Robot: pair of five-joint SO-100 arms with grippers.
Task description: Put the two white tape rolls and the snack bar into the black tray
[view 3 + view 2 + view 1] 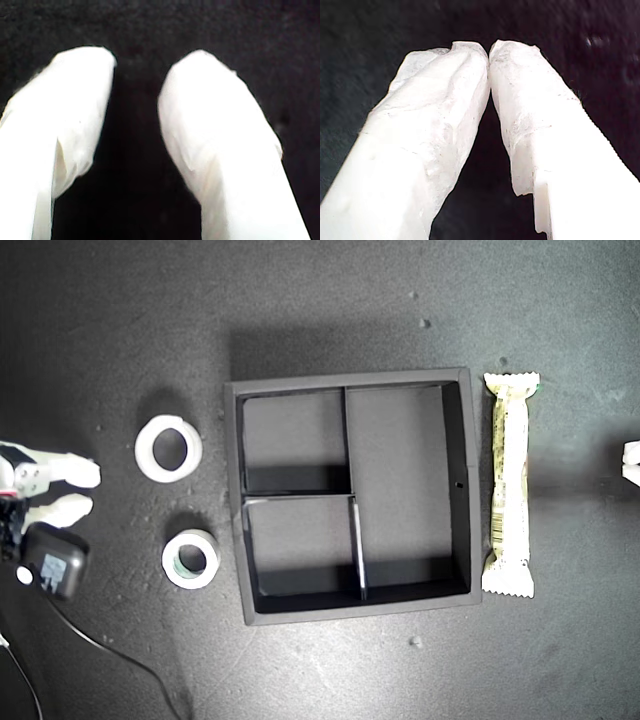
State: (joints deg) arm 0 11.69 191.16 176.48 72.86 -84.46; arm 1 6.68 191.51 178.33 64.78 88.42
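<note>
Tape rolls, both white, lie flat on the black tabletop (320, 320) toward the exterior view's left, just outside the black tray (232, 500). The larger roll (148, 455) sits well clear of the tray's wall, while the smaller roll (191, 582), with a greenish-grey inner core, lies closer to the wall and nearer the bottom of that view. The two rolls are apart from each other. The tray is square, its two small compartments on the side toward the rolls and its long compartment on the side toward the snack bar (510, 485). The bar lies just beside the tray's opposite wall, parallel to it and nearly touching, in a cream wrapper with crimped ends and a barcode. An arm (40, 475) reaches in at the exterior view's left edge, its white fingers (75, 473) near the larger roll but touching nothing, and a dark cable (100, 640) trails from it. A sliver of another white part (632, 462) shows at that view's right edge. I cannot tell from the wrist views which arm is which. My first gripper (489, 50) has its jaw tips pressed together with nothing between them, over bare black surface. My second gripper (142, 55) has its jaws spread apart and empty, also over bare surface.
</note>
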